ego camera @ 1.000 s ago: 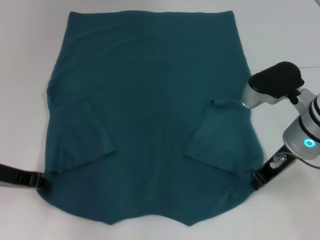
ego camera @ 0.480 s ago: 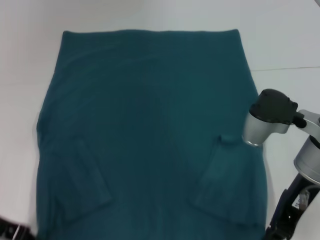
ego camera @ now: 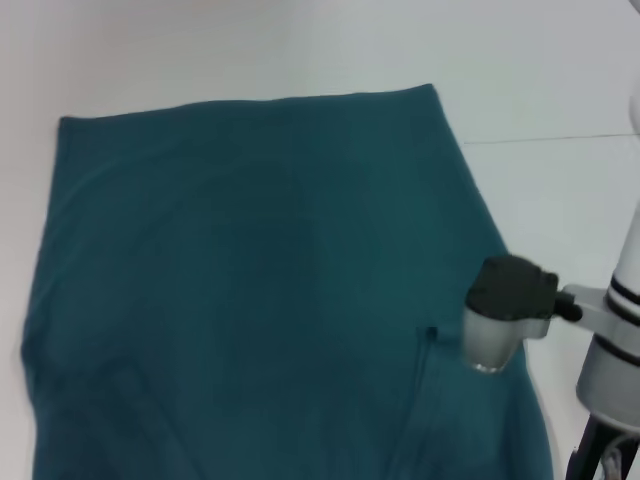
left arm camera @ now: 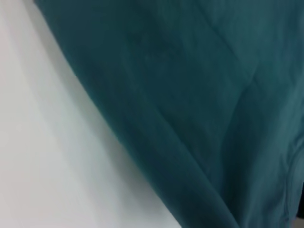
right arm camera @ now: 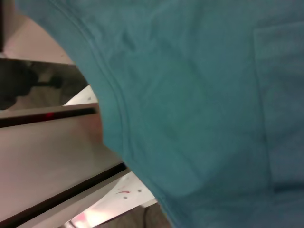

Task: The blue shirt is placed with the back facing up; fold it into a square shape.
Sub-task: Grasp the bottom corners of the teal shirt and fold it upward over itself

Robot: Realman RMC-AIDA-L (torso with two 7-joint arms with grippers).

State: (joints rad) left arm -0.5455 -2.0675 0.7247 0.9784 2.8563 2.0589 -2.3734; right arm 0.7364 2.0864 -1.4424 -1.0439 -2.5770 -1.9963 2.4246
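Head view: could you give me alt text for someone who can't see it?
A large blue shirt covers most of a white table. The right arm stands at the shirt's right edge; neither gripper shows.

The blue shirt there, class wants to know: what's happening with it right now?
A two-armed robot is working on the blue shirt, which lies spread over the white table and fills most of the head view. The right arm reaches down at the shirt's right edge; its end effector is out of sight below the frame. The right wrist view shows the shirt's hemmed edge hanging free over what lies below. No square fold shows yet.
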